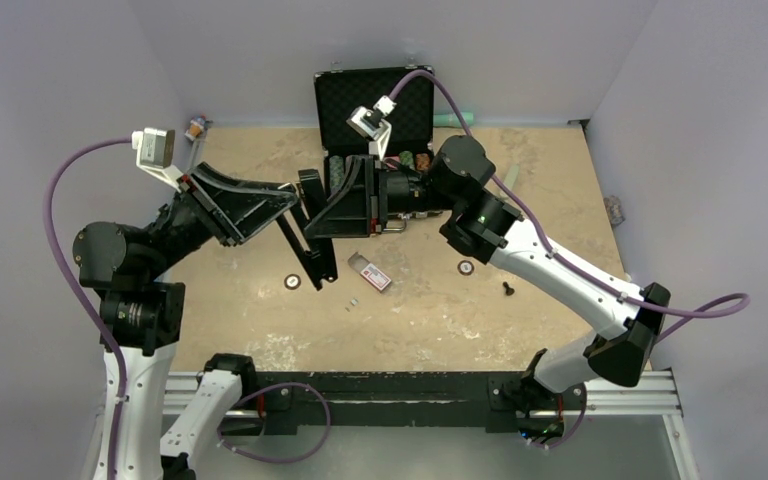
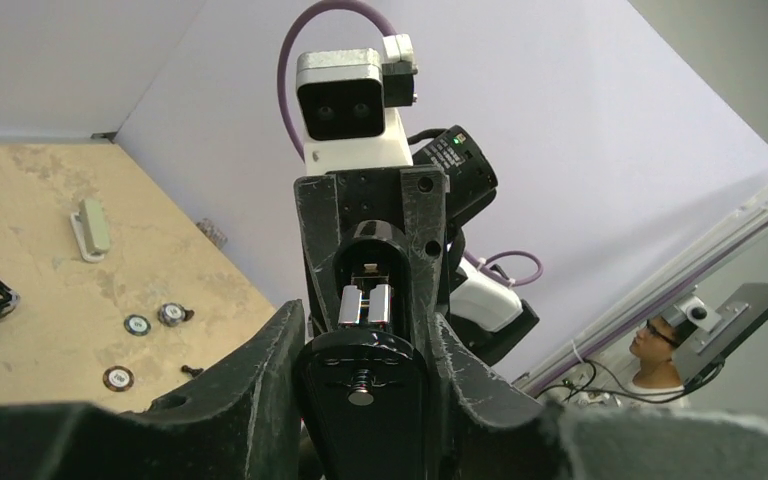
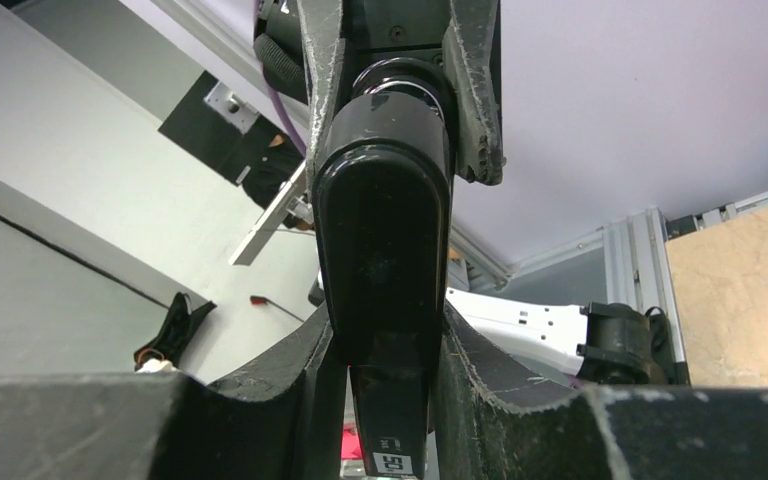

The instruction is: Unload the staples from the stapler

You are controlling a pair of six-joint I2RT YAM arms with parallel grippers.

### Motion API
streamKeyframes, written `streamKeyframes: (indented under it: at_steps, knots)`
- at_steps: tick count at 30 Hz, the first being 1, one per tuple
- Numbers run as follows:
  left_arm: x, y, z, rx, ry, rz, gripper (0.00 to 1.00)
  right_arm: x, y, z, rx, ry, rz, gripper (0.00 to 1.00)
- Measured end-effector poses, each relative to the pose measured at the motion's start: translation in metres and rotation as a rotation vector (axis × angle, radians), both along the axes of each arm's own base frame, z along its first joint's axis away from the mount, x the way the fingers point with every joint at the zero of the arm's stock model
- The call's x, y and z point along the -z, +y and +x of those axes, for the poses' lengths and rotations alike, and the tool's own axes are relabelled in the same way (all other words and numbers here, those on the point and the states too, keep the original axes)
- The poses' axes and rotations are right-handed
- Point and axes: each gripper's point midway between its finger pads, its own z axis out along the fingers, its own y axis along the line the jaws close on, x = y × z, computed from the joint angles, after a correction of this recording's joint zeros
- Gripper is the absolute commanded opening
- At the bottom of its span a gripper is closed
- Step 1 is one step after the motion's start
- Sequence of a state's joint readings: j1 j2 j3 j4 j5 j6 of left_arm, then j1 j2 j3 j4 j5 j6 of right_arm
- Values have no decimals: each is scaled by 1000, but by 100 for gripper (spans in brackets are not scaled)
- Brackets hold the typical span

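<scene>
Well, both arms meet in mid-air over the middle of the sandy table, and the stapler is caught between them, clear of the surface. The left gripper reaches in from the left with its jaws narrowed onto one end of the black body. The left wrist camera shows its fingers pressed against either side of a rounded black part with a small metal stud on it. The right gripper comes in from the opposite side and is likewise clamped on the stapler, its fingers squeezing the glossy black rounded end from both sides. From above, the stapler is hinged apart: one long black limb hangs slanting down toward the table, its low end just beside a small round washer. In the left wrist view a shiny metal channel lies exposed inside the body; whether any staples sit in it I cannot tell. On the table, below and right of the hanging limb, lies a tiny silvery-grey strip of staples, close to a red-and-white box. An open black case stands at the back edge, and a pale grey-green bar lies to its right.
</scene>
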State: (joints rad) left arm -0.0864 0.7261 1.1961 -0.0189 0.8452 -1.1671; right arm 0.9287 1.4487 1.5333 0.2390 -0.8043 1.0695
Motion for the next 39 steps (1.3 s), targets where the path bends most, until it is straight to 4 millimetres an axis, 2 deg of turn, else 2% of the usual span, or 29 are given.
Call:
streamKeyframes:
  at_steps: [1, 6, 7, 10, 11, 13, 16, 23, 27, 32, 36, 39]
  knots:
    - [0, 0, 0, -1, 11, -7, 1, 1, 1, 1, 8, -15, 2, 0]
    - [2, 1, 1, -11, 16, -5, 0, 3, 2, 3, 8, -16, -3, 0]
    - [2, 1, 1, -13, 18, -5, 0, 3, 2, 3, 7, -16, -4, 7]
    - [3, 2, 0, -18, 20, -6, 0, 4, 2, 2, 6, -13, -8, 38]
    - [4, 2, 0, -21, 21, -4, 0, 5, 2, 2, 6, -12, -11, 45]
    - [6, 3, -1, -29, 26, 3, 0, 7, 2, 3, 7, -6, -22, 55]
    - [15, 3, 1, -38, 47, 27, 0, 7, 2, 3, 15, -12, -36, 63]
    - [30, 5, 2, -67, 100, 78, 0, 15, -3, 12, 66, -23, -87, 71]
    - [41, 7, -2, -82, 129, 117, 0, 19, -18, 35, 176, -37, -131, 72]
    - [57, 9, -8, -90, 167, 154, 0, 18, -38, 68, 329, -61, -179, 70]
    - [69, 12, -11, -110, 184, 184, 0, 28, -40, 75, 360, -48, -224, 66]
    - [85, 15, -10, -136, 208, 214, 0, 42, -39, 76, 356, -24, -255, 63]
